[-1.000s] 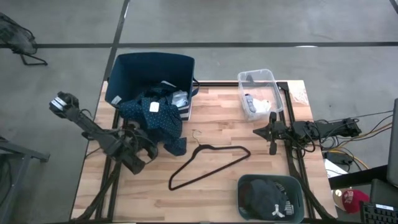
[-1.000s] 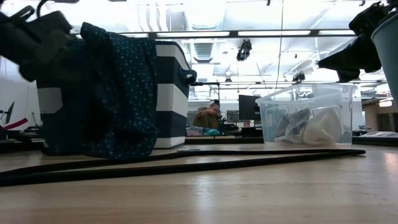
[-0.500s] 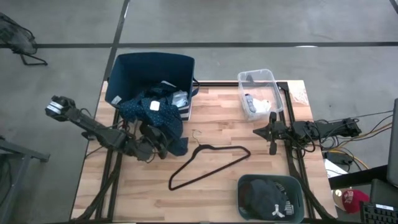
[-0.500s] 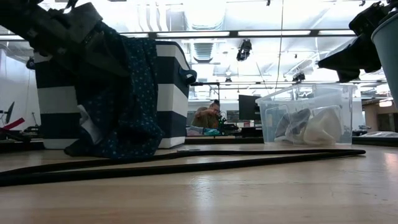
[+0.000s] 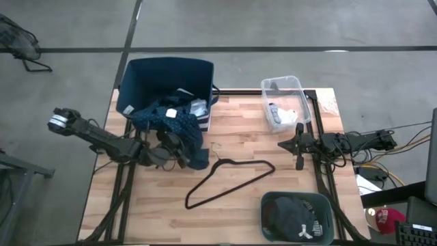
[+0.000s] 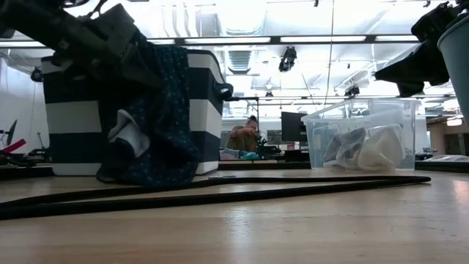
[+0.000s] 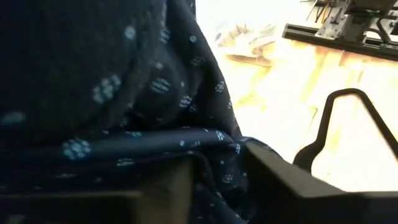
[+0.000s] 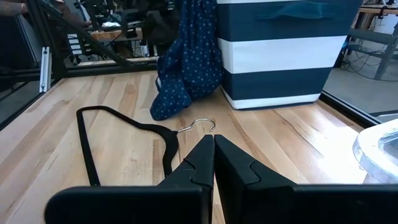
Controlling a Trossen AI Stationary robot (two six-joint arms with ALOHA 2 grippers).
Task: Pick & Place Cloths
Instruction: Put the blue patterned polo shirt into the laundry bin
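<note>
A dark teal dotted garment (image 5: 186, 130) hangs out of a navy and white striped bin (image 5: 167, 75) at the far left, and its lower end lies on the table (image 6: 157, 176). My left gripper (image 5: 171, 147) reaches in from the table's left and is closing on this garment; it also shows in the low view (image 6: 128, 44). My right gripper (image 5: 281, 145) is shut and empty at the table's right side, above the wood (image 8: 213, 146). More cloths lie inside the striped bin, mostly hidden. My left gripper is closing on a bunched fold of the dotted garment (image 7: 217, 155) between its two fingers (image 7: 280, 186), which are still a little apart around the cloth. It comes about level from the table's left. The garment hangs slack below the fingers, with its lower end on the table.
A thin black wire hanger (image 5: 229, 179) lies in the middle of the table. A clear tub (image 5: 287, 102) with pale socks stands at the far right. A dark green bin (image 5: 297, 217) with black white-logo garments stands at the near right edge. A person sits in the room behind (image 6: 245, 136).
My left gripper has gone toward the table's far and right side, into the dotted garment by the striped bin. The garment's hanging part has been pushed and bunched toward the right, and a white label has turned outward. Its top stays on the bin.
</note>
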